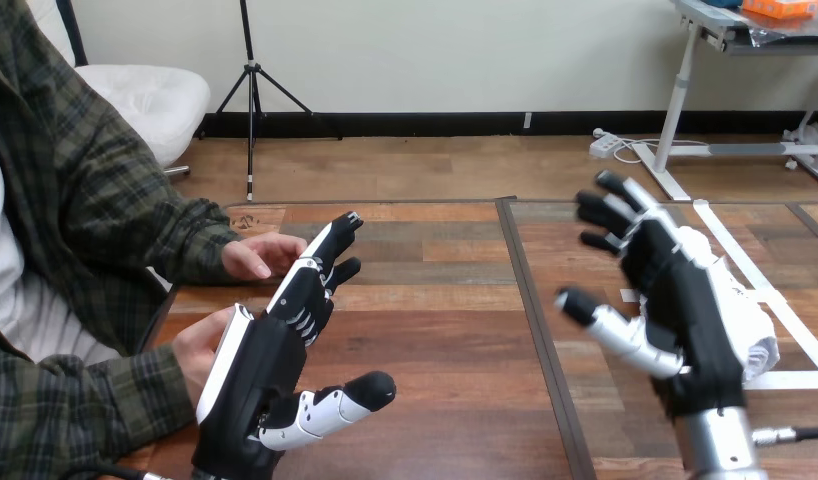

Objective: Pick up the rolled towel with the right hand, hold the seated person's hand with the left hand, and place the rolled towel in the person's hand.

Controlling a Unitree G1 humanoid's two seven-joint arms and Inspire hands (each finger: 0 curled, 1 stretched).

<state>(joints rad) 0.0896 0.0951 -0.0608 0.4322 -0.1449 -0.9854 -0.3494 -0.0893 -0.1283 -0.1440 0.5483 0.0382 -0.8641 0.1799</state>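
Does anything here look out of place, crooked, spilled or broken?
Nothing stands out. The rolled towel lies on the table, partly hidden behind the open right hand. The open left hand is beside the person's hands. No spill or damage is visible.

I count two robot hands on my screen: the left robot hand (pixel 260 375) and the right robot hand (pixel 680 300). The person shows two hands as well, the person's upper hand (pixel 257 258) and the person's lower hand (pixel 197 345), the lower one just beside my left robot hand. There is one rolled towel (pixel 750 325), white, behind the right robot hand. One tabletop (pixel 435 330) carries it all, with two dark seams (pixel 533 300) running across it. I cannot count the white tape strips (pixel 800 380) at the right, because the right robot hand covers part of them.
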